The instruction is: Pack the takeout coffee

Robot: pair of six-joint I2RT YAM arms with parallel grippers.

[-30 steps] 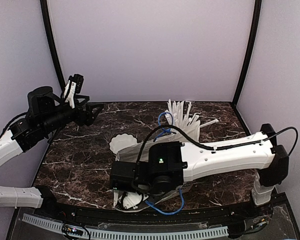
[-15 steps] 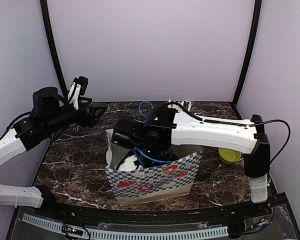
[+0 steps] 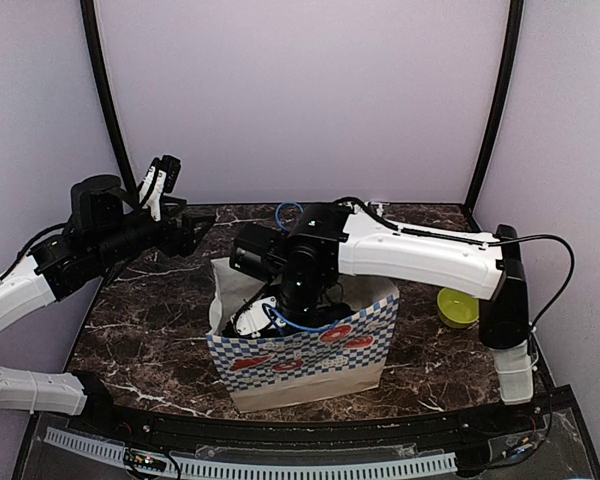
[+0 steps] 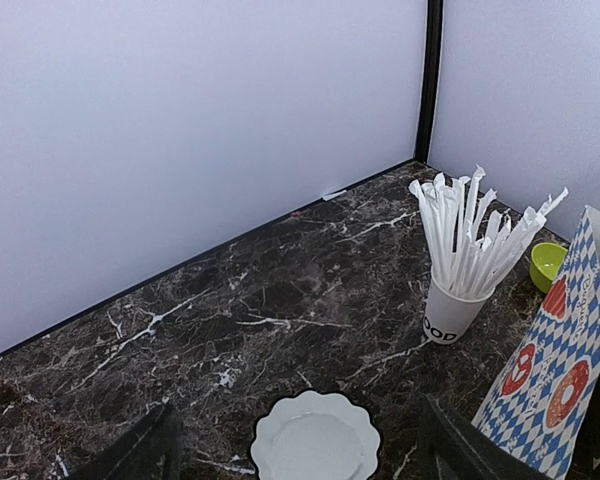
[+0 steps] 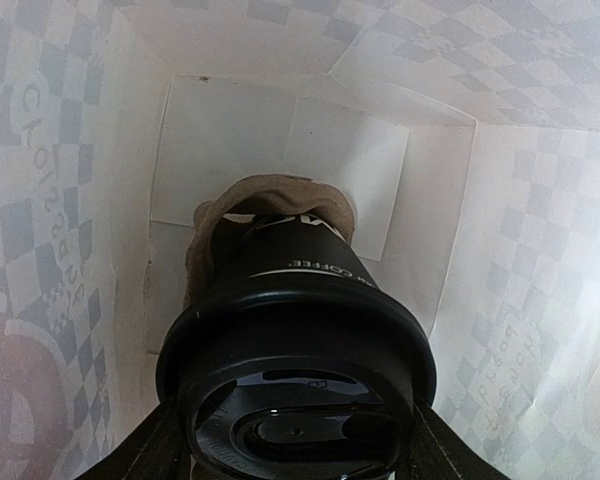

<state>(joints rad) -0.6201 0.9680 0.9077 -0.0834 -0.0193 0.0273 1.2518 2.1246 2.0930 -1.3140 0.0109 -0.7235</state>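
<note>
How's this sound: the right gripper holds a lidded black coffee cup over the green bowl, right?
Not quite. The right gripper holds the lidded black coffee cup inside the blue-checked paper bag, not over the green bowl; the right wrist view shows the bag's walls around it.

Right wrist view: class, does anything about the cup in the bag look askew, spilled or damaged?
Nothing stands out. The black cup sits straight between the right tool's fingers, its lid seated flat, and the bag's walls and floor show no stains or tears. The brown piece at its base is too hidden to identify.
</note>
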